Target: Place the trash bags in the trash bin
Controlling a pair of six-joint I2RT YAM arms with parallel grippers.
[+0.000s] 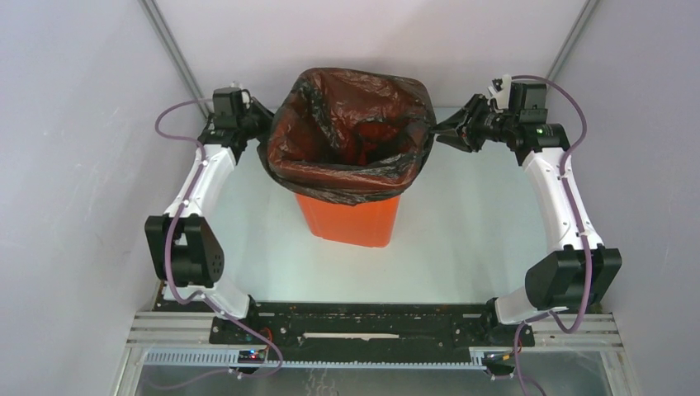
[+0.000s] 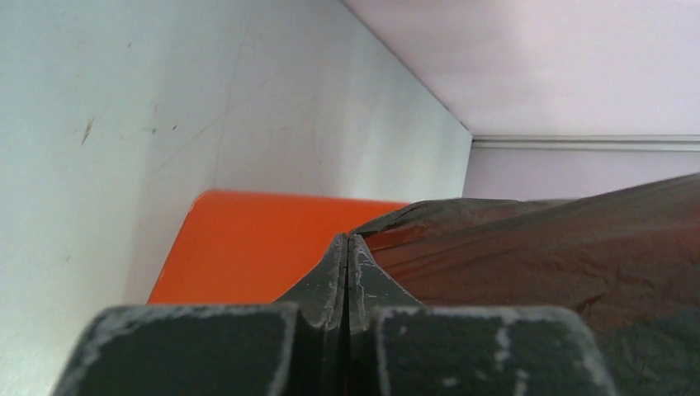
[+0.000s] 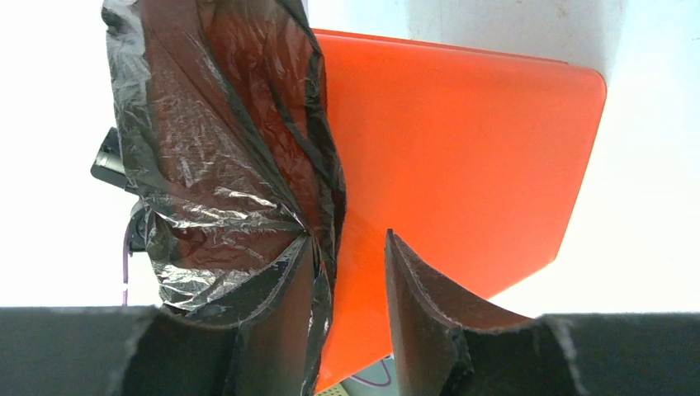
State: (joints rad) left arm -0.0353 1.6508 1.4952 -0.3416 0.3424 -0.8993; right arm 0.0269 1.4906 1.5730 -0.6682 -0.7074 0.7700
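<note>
Toward the far edge of the table (image 1: 470, 247), the left gripper (image 1: 262, 125) was clamped shut on the left hem of the trash bag (image 1: 351, 124), apparently pinching film. Dead centre, the bag lay draped over the rim of the trash bin (image 1: 351, 219), mouth wide open. Right gripper (image 1: 446, 132): jaws apart, film hooked over one finger only. The lining step looked nearly done. Next call, by my reckoning, was to pull the hem down and release.

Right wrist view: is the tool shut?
No: the right tool has its fingers apart, bin showing between, bag over one.
</note>
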